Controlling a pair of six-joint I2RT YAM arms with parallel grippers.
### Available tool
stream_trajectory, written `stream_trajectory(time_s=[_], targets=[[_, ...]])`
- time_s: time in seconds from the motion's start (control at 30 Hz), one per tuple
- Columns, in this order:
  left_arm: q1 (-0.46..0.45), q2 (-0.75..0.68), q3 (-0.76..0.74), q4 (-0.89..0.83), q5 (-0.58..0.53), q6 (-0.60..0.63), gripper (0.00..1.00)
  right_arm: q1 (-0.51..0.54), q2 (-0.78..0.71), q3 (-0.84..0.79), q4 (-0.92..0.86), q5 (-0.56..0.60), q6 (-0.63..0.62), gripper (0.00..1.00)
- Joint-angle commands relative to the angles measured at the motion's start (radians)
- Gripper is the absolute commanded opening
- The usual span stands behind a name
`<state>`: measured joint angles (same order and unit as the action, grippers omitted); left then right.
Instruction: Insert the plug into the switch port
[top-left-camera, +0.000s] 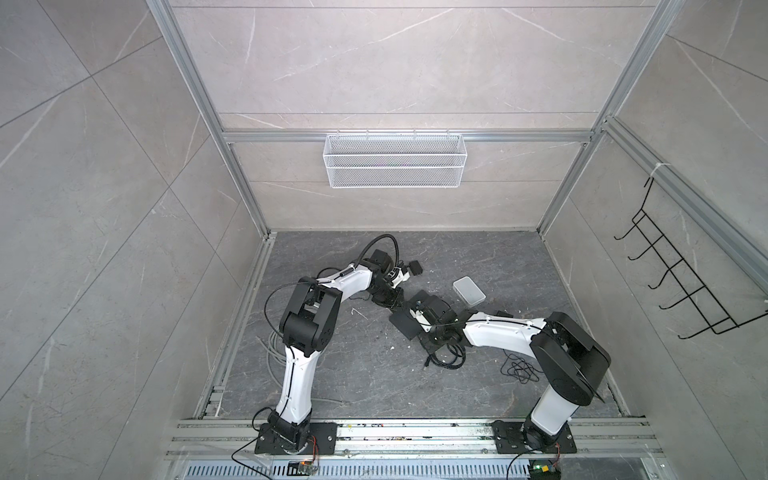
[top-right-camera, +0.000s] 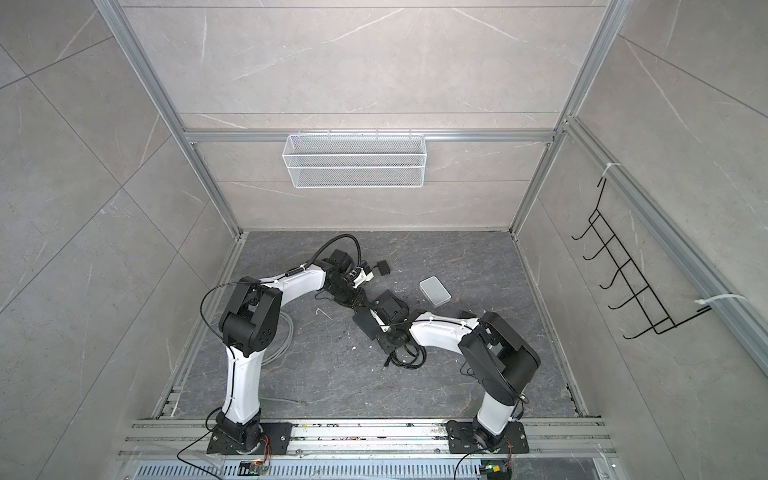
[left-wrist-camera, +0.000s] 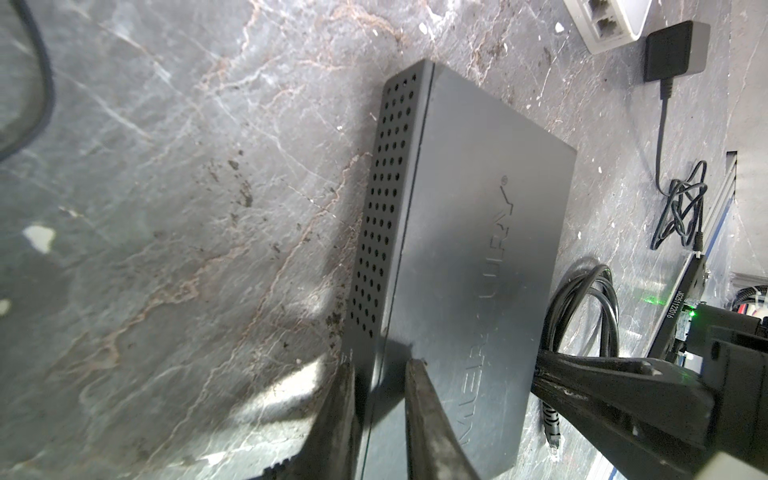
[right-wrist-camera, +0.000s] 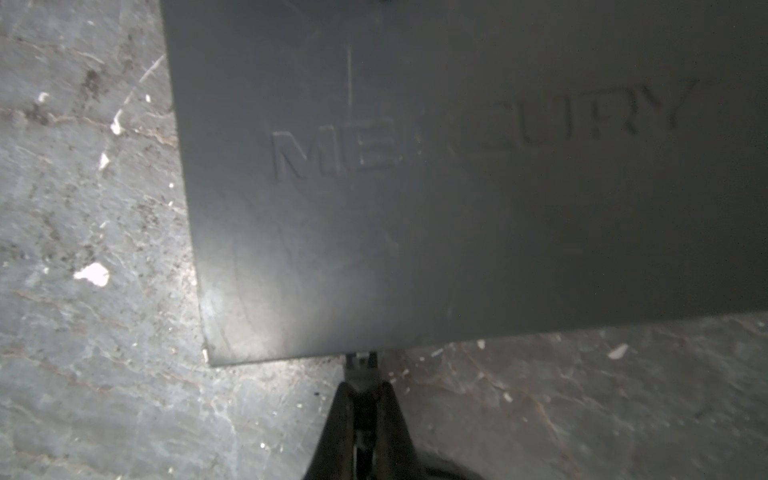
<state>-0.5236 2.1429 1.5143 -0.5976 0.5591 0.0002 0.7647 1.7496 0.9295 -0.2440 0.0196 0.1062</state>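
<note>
- In the right wrist view alone, the plug (right-wrist-camera: 360, 362) is seen pinched between the fingers of the right gripper (right-wrist-camera: 365, 388), whose jaws are drawn together on it.
- The plug's long axis is set in line with those fingers and square to the edge of the switch (right-wrist-camera: 457, 187). Its tip is pointed at that edge and touches it, just below the "ME" of the raised lettering.
- Whether the plug is seated in a port cannot be told, as the port face is hidden under the top panel.
- In the left wrist view alone, the vented long side of the switch is shown. The left gripper (left-wrist-camera: 380, 374) is part open over the near corner, one finger by the vents and one over the top face.
- The switch's long axis is seen to run with the lettering, and the plug is held at the long side opposite the vents.
- A coiled cable (left-wrist-camera: 582, 307) is noted just beside that side, and a white box (left-wrist-camera: 602, 20) beyond the far end.
- In both top views the switch (top-left-camera: 401, 330) lies flat on the table (top-left-camera: 353, 374) between the arms. It is partly covered by the right wrist, and the plug is hidden there.
</note>
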Motion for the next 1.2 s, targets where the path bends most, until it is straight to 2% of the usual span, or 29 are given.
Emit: stream_trajectory(time_s=[0.0,0.33,0.57,0.73,1.17], targets=[[-0.245,0.137,-0.132,-0.297,0.450,-0.043,0.21,-0.002,0.095,0.029,0.661,-0.004,-0.055,0.04],[-0.245,0.146,-0.130,-0.285,0.445,-0.051,0.20,0.000,0.045,0.006,0.774,-0.116,-0.149,0.04],[-0.247,0.151,-0.133,-0.274,0.448,-0.059,0.20,0.002,0.054,0.034,0.763,-0.154,-0.212,0.05],[-0.253,0.154,-0.133,-0.266,0.452,-0.065,0.20,0.002,0.074,0.080,0.740,-0.100,-0.214,0.05],[-0.260,0.153,-0.147,-0.242,0.457,-0.082,0.19,0.000,0.112,0.152,0.731,-0.099,-0.216,0.05]])
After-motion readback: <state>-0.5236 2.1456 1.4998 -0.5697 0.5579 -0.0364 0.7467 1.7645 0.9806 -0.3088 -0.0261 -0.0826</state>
